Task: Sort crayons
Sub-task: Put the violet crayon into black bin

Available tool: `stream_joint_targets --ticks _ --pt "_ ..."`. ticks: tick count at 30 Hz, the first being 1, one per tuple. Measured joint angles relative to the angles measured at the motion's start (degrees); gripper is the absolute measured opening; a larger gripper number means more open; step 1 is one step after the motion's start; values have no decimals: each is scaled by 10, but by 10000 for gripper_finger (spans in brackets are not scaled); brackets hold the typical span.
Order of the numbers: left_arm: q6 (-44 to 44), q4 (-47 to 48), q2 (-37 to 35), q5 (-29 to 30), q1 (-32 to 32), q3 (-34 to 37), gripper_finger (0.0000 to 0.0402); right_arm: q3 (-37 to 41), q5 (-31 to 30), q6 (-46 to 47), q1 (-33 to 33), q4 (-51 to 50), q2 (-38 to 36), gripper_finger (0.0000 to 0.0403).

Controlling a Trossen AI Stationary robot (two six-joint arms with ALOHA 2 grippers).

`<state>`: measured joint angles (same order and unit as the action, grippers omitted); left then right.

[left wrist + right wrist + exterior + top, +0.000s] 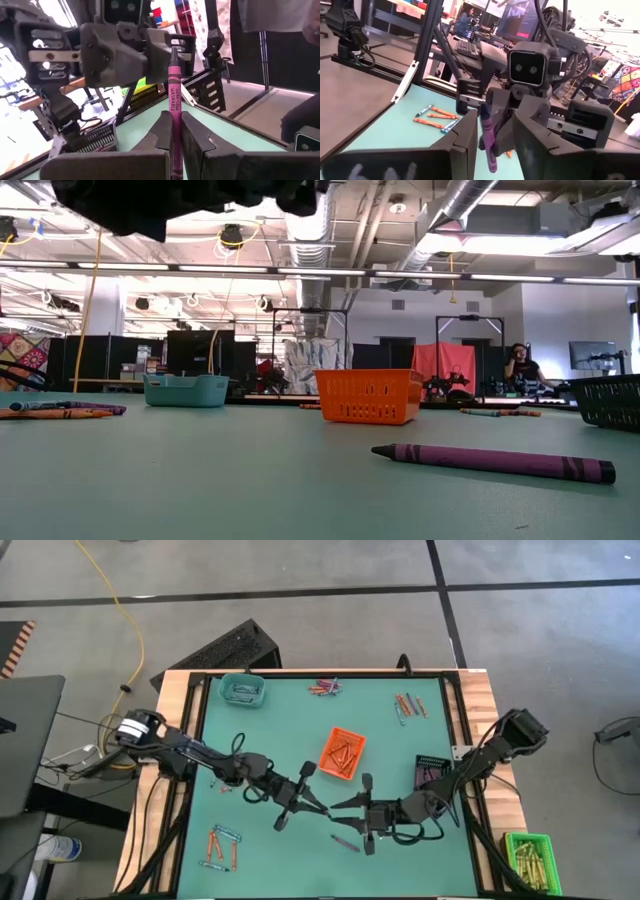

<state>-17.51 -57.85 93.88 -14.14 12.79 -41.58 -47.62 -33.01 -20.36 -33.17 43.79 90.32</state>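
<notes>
My left gripper (pixel 310 801) hangs above the table's middle, shut on a purple-pink crayon (pixel 173 85) that sticks out past its fingertips toward my right gripper (pixel 342 808). My right gripper (pixel 492 132) faces it, open, with a finger on either side of the crayon's free end (pixel 486 137); I see no touch. Another purple crayon (pixel 495 462) lies flat on the table (pixel 270 740) just in front of both grippers. Loose crayons lie in bunches at the far middle (pixel 325 688), far right (pixel 408 705) and near left (pixel 222 845). My left gripper pinches the crayon's wrapped shaft (pixel 173 131) between its two fingers. The fingers come level from the table's left and lie along the crayon. The crayon is clear of the table, pointing on past the fingertips toward the right gripper.
An orange tray (pixel 342 753) holding crayons stands just beyond the grippers, a teal tray (pixel 242 690) at the far left, a dark tray (pixel 432 772) at the right edge. A green tray (pixel 528 855) of yellow-olive sticks sits off the table's near right corner.
</notes>
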Motion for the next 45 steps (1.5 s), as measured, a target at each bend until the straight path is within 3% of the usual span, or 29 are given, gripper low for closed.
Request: stream_joint_targets --ticks 23,40,45 --pt "-13 18 0 7 1 -37 0 0 2 -24 -8 31 0 121" --pt "-18 16 0 39 1 -37 0 0 32 -25 18 32 0 13" --pt "-23 19 0 49 1 -37 4 0 29 -29 13 30 0 5"
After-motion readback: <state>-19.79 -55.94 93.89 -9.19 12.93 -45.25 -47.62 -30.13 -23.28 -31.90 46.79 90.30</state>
